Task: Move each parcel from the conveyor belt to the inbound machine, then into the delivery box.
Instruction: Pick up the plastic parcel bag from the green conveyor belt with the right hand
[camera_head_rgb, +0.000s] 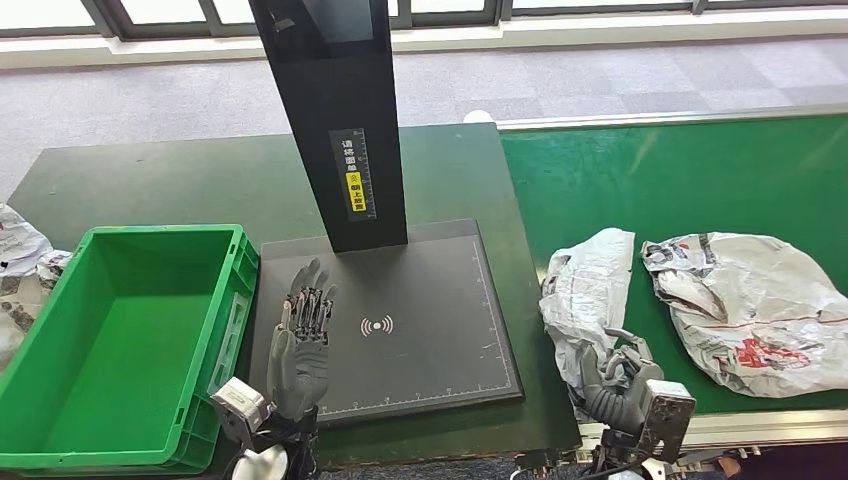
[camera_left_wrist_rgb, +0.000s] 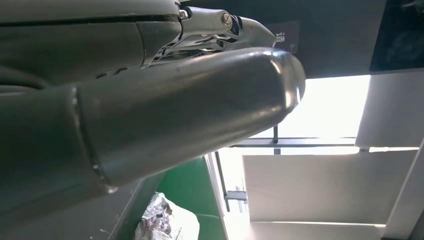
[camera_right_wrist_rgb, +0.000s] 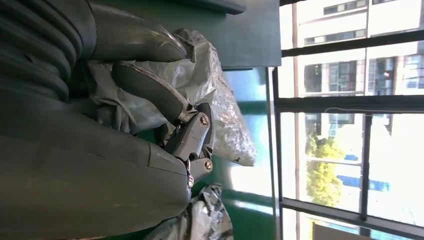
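Two crumpled grey-white parcels are at the green conveyor belt (camera_head_rgb: 700, 170): a narrow one (camera_head_rgb: 585, 290) held up over the belt's left edge and a wider one (camera_head_rgb: 760, 310) lying on the belt to its right. My right hand (camera_head_rgb: 615, 380) grips the near end of the narrow parcel (camera_right_wrist_rgb: 200, 65), its fingers (camera_right_wrist_rgb: 192, 135) curled into the plastic. My left hand (camera_head_rgb: 303, 335) is raised with fingers stretched out above the black scanning plate of the inbound machine (camera_head_rgb: 430, 320), holding nothing. The green delivery box (camera_head_rgb: 110, 340) stands just left of that hand with nothing in it.
The machine's black post (camera_head_rgb: 335, 110) rises from the back of the plate. More crumpled parcels (camera_head_rgb: 20, 275) lie at the far left beside the box. The dark green table (camera_head_rgb: 180, 185) stretches behind box and machine.
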